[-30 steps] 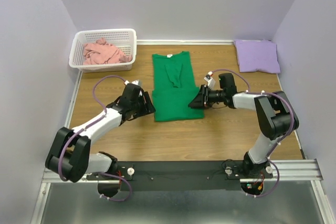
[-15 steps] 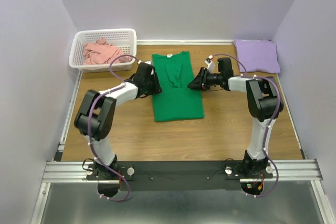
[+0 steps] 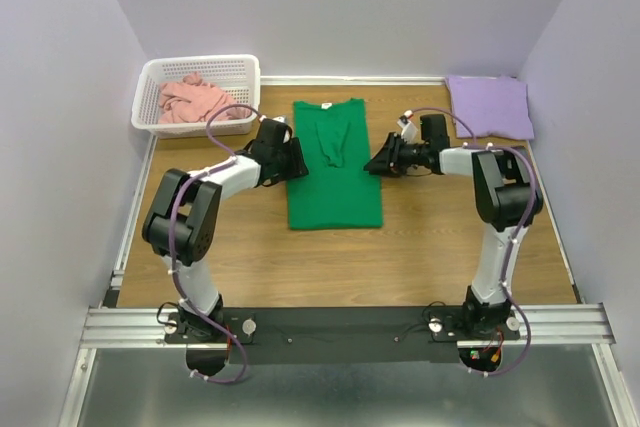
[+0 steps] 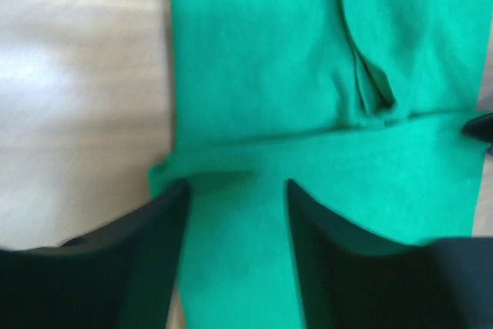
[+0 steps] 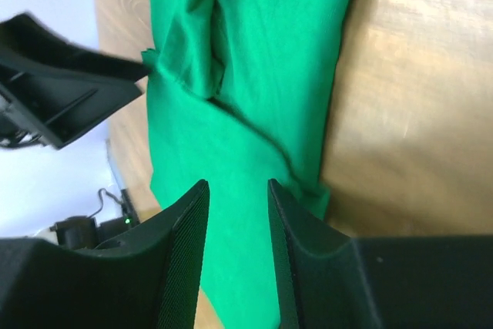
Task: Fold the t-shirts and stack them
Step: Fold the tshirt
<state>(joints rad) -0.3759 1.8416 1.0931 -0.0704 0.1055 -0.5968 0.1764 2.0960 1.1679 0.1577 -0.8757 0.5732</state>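
The bright green t-shirt (image 3: 335, 177) lies flat on the wooden table, sleeves folded in, its white neck label (image 3: 324, 105) at the far end. My left gripper (image 3: 297, 162) is at its left edge at mid length, and my right gripper (image 3: 372, 162) is at its right edge opposite. In the left wrist view the gripper (image 4: 235, 190) is open with green cloth (image 4: 262, 59) showing between the fingers. In the right wrist view the gripper (image 5: 237, 186) is also open over green cloth (image 5: 269, 52). The lavender t-shirt (image 3: 490, 107) lies folded at the far right. The salmon pink t-shirt (image 3: 195, 102) is crumpled in the basket.
A white lattice basket (image 3: 200, 62) stands at the far left corner. Lavender walls close the table on three sides. The left gripper's black body (image 5: 62, 75) shows across the shirt in the right wrist view. Bare wood lies between the shirt and the near rail.
Both grippers have moved farther up the shirt's sides to mid length. The green shirt has shifted slightly and stays flat.
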